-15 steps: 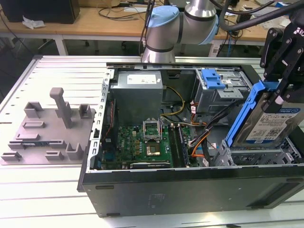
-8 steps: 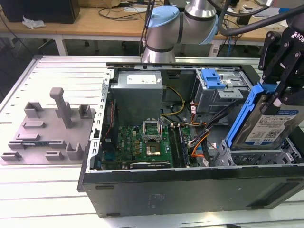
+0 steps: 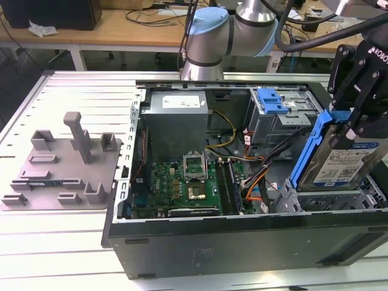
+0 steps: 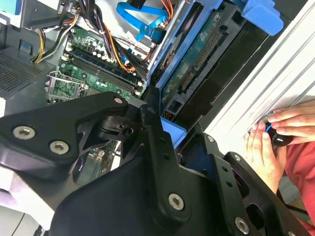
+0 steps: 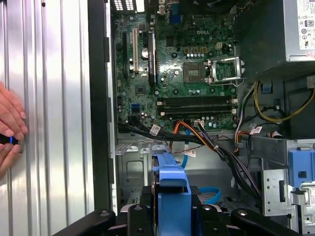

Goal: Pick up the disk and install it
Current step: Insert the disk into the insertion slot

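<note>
The tool (image 3: 351, 124) is clamped on the disk (image 3: 347, 162), a flat silver drive in a blue plastic bracket. It is held tilted on edge over the open computer case (image 3: 242, 239), close to the wall at the exterior view's right. Inside the case lie a green motherboard (image 3: 182, 185) and tangled cables (image 3: 262, 176).

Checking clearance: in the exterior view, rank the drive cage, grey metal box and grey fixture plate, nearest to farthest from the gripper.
1. The drive cage, just to the exterior view's left of the gripper.
2. The grey metal box, inside the case.
3. The grey fixture plate, at that view's far left.
</note>
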### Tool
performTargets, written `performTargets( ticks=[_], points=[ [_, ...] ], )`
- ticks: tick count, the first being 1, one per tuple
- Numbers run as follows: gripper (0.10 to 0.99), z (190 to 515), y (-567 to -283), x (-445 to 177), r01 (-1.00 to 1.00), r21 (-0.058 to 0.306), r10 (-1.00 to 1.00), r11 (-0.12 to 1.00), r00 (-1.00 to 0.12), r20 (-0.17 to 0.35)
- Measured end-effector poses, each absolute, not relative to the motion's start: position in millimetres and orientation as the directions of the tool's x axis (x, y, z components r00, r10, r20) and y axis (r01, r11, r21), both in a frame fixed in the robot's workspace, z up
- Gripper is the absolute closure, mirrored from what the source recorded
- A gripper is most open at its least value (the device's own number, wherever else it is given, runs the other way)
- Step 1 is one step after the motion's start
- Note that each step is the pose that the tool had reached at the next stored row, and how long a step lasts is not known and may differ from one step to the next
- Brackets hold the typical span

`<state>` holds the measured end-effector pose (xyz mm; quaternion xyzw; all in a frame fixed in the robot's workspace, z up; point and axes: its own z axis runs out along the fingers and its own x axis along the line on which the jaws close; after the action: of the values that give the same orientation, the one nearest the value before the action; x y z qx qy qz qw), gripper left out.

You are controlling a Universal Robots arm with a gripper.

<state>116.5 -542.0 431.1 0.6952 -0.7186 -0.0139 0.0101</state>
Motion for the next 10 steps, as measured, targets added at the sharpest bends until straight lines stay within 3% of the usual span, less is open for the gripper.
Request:
performTargets(
  ticks=[10],
  points=[
    [0.718, 453.9, -542.0, 116.5, -0.999, 0.034, -0.999, 0.043, -0.043, -0.003]
  ],
)
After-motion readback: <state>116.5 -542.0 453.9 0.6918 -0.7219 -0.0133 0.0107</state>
